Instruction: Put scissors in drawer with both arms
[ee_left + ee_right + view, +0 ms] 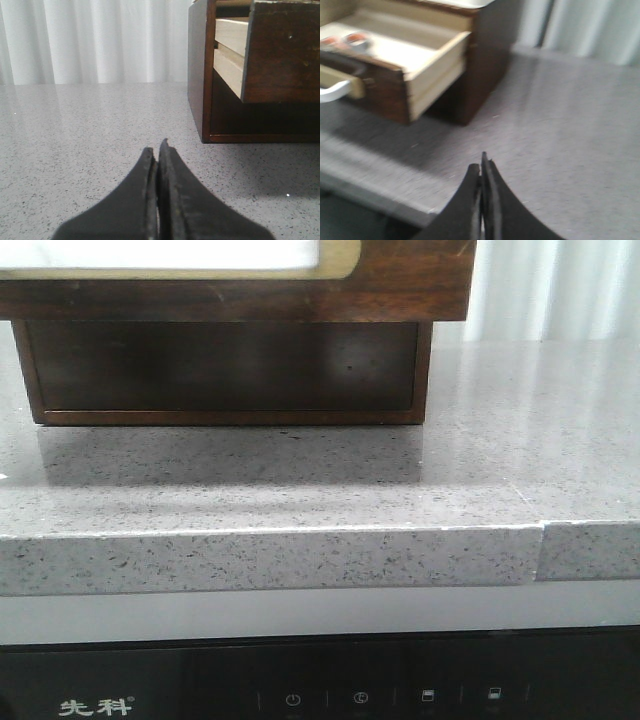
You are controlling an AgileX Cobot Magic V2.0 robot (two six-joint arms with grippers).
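The drawer [400, 280] is pulled out of the dark brown cabinet [220, 370]; its front shows a pale panel in a cream frame. The right wrist view shows it open [380, 95], with the scissors [356, 41] lying inside, blurred, their orange loops showing. The left wrist view shows the drawer from the side [282, 55]. My left gripper [157, 147] is shut and empty, low over the counter beside the cabinet. My right gripper [481, 167] is shut and empty, over the counter, apart from the drawer. Neither gripper shows in the front view.
The cabinet stands on a grey speckled stone counter [270, 555] with a seam at its front right. A black appliance panel [300, 690] sits below the counter edge. White curtains [100, 40] hang behind. A white handle [335, 91] sticks out from the drawer front.
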